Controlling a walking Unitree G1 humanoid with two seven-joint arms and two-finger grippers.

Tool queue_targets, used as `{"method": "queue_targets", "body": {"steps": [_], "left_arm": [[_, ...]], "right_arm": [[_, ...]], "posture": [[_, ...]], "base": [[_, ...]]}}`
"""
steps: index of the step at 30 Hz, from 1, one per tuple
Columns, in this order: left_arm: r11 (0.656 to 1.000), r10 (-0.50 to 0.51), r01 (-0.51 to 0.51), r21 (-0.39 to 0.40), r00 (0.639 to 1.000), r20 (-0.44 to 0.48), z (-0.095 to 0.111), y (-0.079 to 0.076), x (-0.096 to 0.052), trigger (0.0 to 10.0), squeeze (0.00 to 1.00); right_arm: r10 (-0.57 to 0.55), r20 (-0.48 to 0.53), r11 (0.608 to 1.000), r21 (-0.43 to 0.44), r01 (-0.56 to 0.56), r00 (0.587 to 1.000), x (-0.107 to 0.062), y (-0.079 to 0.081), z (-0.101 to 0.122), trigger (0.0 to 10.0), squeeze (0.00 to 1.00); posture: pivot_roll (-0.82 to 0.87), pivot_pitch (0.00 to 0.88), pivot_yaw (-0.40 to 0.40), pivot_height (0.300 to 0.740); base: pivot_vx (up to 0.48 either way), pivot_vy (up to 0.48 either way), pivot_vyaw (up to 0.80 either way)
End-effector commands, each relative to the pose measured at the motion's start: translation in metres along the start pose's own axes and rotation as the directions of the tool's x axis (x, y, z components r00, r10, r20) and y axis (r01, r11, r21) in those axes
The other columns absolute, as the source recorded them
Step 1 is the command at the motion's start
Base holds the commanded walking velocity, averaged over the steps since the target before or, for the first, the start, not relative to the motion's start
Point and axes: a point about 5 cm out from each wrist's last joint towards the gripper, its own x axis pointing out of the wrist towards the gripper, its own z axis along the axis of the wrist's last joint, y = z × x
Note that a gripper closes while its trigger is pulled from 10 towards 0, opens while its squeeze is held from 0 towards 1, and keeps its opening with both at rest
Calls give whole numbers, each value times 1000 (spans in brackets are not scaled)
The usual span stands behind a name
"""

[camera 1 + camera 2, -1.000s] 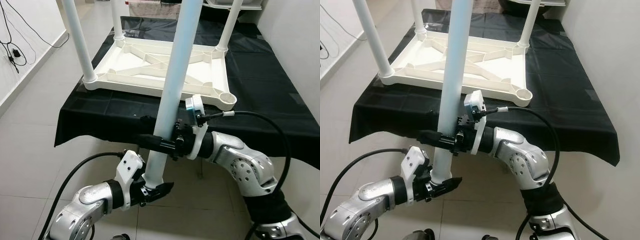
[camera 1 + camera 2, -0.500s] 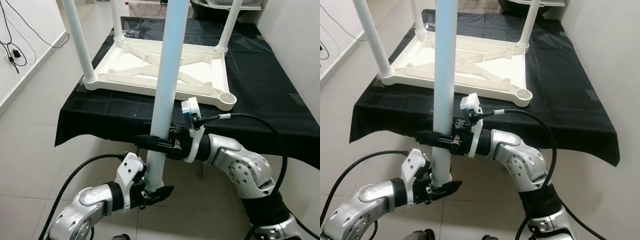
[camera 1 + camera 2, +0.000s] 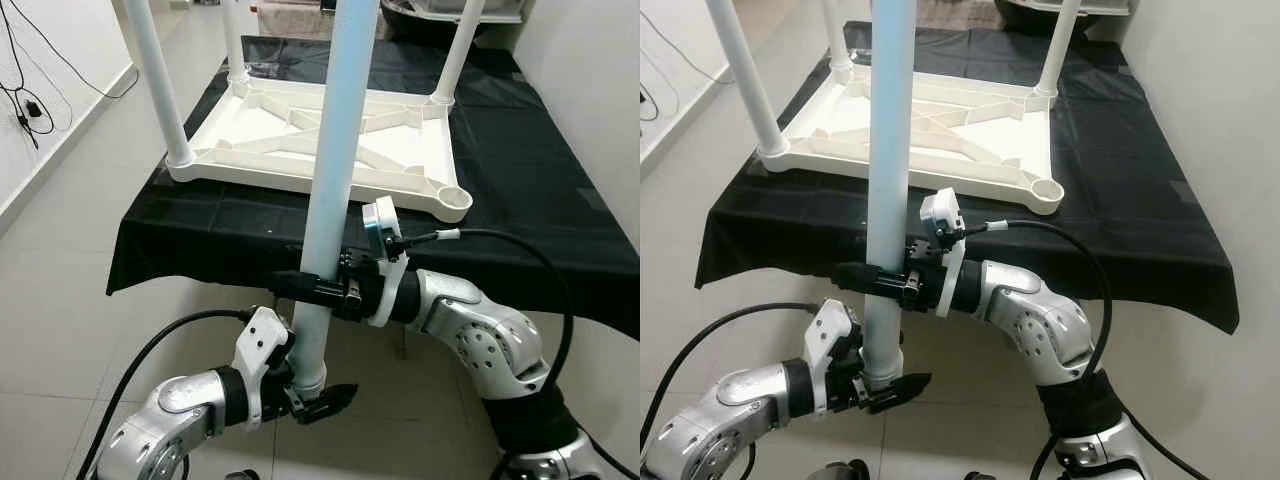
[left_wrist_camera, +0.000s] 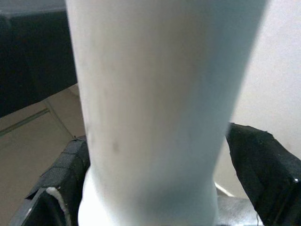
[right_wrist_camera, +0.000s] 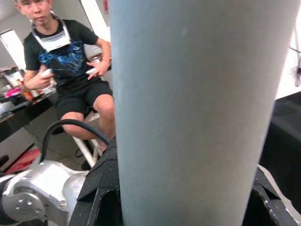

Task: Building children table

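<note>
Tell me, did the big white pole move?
Yes. The white table leg, held by the right gripper, stood up straighter; its top swung toward the robot's left against the upside-down tabletop, which stayed put.

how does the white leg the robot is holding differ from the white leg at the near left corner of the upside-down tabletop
The held white plastic leg is free of the upside-down white plastic tabletop, out in front of the black-clothed table; the near-left corner leg stands seated in its socket. The held leg is clamped by the right gripper at mid-length, with the left gripper open around its bottom end; nothing grips the corner leg. Both are white round tubes, roughly upright.
</note>
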Motion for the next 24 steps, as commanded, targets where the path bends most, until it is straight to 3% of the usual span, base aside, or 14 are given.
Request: {"method": "queue_targets", "body": {"steps": [1, 5, 6, 8, 9, 12, 14, 15, 16, 17, 18, 19, 20, 24], "left_arm": [[1000, 19, -18, 23, 1000, -16, -3, -1, -3, 10000, 0], [979, 201, -202, 24, 979, 7, -6, 20, -11, 10000, 0], [979, 201, -202, 24, 979, 7, -6, 20, -11, 10000, 0], [944, 326, -326, 50, 945, 19, -7, 32, -16, 10000, 0], [944, 326, -326, 50, 945, 19, -7, 32, -16, 10000, 0], [852, 514, -519, 71, 854, 79, -2, 48, -23, 10000, 0], [839, 533, -540, 67, 840, 98, 0, 49, -23, 10000, 0], [808, 578, -587, 55, 807, 124, 3, 51, -24, 10000, 0], [739, 652, -670, 66, 737, 177, 12, 53, -24, 10000, 0], [739, 652, -670, 66, 737, 177, 12, 53, -24, 10000, 0], [707, 683, -706, 47, 699, 213, 17, 53, -24, 10000, 0], [707, 683, -706, 47, 699, 213, 17, 53, -24, 10000, 0], [677, 706, -735, 39, 663, 249, 23, 51, -23, 10000, 0], [652, 724, -757, 34, 636, 266, 26, 50, -22, 10000, 0]], "right_arm": [[-75, 28, 996, -52, 77, 997, -8, -12, 10, 0, 0], [-325, 109, 935, -115, 336, 939, -32, -45, 28, 0, 0], [-325, 109, 935, -115, 336, 939, -32, -45, 28, 0, 0], [-467, 167, 862, -135, 489, 869, -46, -61, 37, 0, 0], [-467, 167, 862, -135, 489, 869, -46, -61, 37, 0, 0], [-637, 279, 716, -131, 685, 719, -67, -75, 48, 0, 0], [-655, 297, 693, -131, 709, 695, -69, -75, 49, 0, 0], [-685, 331, 648, -132, 750, 649, -72, -75, 52, 0, 0], [-745, 401, 527, -137, 839, 533, -78, -73, 57, 118, 0], [-745, 401, 527, -137, 839, 533, -78, -73, 57, 118, 0], [-775, 434, 453, -123, 883, 459, -80, -71, 57, 7255, 0], [-775, 434, 453, -123, 883, 459, -80, -71, 57, 7255, 0], [-796, 454, 383, -135, 914, 401, -82, -71, 56, 10000, 0], [-800, 464, 369, -120, 922, 381, -78, -68, 49, 10000, 0]], "posture": [[82, 164, -38, 740], [84, 160, -42, 740], [84, 160, -42, 740], [84, 158, -42, 740], [84, 158, -42, 740], [87, 151, -44, 740], [87, 151, -44, 740], [88, 149, -44, 740], [84, 147, -43, 740], [84, 147, -43, 740], [82, 144, -41, 740], [82, 144, -41, 740], [85, 143, -45, 740], [85, 143, -46, 740]], "base": [[0, 0, 0], [0, 0, 0], [0, 0, 0], [0, 0, 0], [0, 0, 0], [0, 0, 0], [0, 0, 0], [0, 0, 0], [0, 0, 0], [0, 0, 0], [0, 0, 0], [0, 0, 0], [0, 0, 0], [0, 0, 0]]}}
